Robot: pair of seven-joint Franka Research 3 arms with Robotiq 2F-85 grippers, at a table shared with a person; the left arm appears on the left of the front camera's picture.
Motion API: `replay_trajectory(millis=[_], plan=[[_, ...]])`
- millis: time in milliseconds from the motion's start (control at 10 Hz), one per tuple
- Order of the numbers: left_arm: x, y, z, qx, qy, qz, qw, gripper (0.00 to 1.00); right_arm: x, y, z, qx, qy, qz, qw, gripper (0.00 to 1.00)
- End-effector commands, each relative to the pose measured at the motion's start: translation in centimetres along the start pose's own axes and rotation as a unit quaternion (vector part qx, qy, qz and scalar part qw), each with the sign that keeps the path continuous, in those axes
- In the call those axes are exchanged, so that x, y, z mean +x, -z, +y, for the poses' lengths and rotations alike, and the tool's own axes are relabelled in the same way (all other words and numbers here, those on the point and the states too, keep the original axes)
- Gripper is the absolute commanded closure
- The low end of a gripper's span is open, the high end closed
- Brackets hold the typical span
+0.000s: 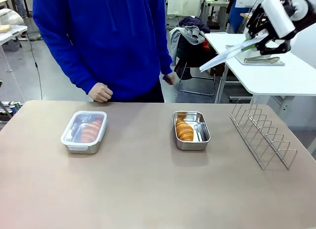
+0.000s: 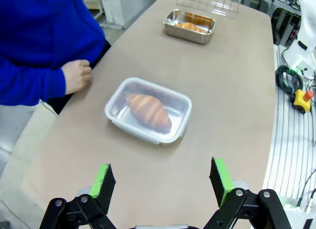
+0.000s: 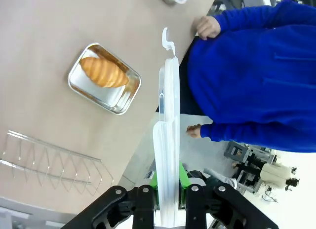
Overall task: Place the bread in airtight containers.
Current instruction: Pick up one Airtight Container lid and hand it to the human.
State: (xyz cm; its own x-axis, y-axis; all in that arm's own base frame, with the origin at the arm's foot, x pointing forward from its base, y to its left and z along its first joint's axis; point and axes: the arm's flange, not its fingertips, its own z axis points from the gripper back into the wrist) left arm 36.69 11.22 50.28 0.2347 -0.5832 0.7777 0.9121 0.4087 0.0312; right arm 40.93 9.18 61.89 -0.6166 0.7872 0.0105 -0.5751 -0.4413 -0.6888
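I see one croissant lying in the open steel pan near the middle of the bench, its long axis running away from me toward the person. The other croissant sits in the pan on my left, which already wears its clear lid.

My right end effector is clamped narrow on the second clear lid, holding it by one end so it sticks out edge-on. In the front view that lid hangs high at the right, well above and beyond the open pan, pointing down-left toward it. So the pan lies below and to the left of the lid. I judge the next move is to bring it down and level it, matching its long side to the pan's.

My left end effector stands wide and empty, hovering near the lidded pan. The right arm is clearly the one for this job.

The person's hand rests at the far edge, and a wire rack stands right of the open pan.
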Motion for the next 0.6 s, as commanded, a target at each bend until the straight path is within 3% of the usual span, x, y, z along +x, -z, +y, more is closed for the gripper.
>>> replay_trajectory(millis=[0, 200, 500], plan=[[-0.06, 0.05, -0.01, 0.0, 0.01, -0.011, 1.0, 0.0, -1.25, 1.44, -0.1, -0.035, -0.018, -0.015, 0.999, 0.96], [-0.06, 0.05, -0.01, 0.0, 0.01, -0.011, 1.0, 0.0, -1.58, 1.25, -0.48, -0.002, -0.037, -0.002, 0.999, 0.96], [-0.06, 0.05, -0.01, 0.0, 0.01, -0.011, 1.0, 0.0, -0.67, 1.55, 0.02, -0.007, -0.009, -0.005, 1.0, 0.96]])
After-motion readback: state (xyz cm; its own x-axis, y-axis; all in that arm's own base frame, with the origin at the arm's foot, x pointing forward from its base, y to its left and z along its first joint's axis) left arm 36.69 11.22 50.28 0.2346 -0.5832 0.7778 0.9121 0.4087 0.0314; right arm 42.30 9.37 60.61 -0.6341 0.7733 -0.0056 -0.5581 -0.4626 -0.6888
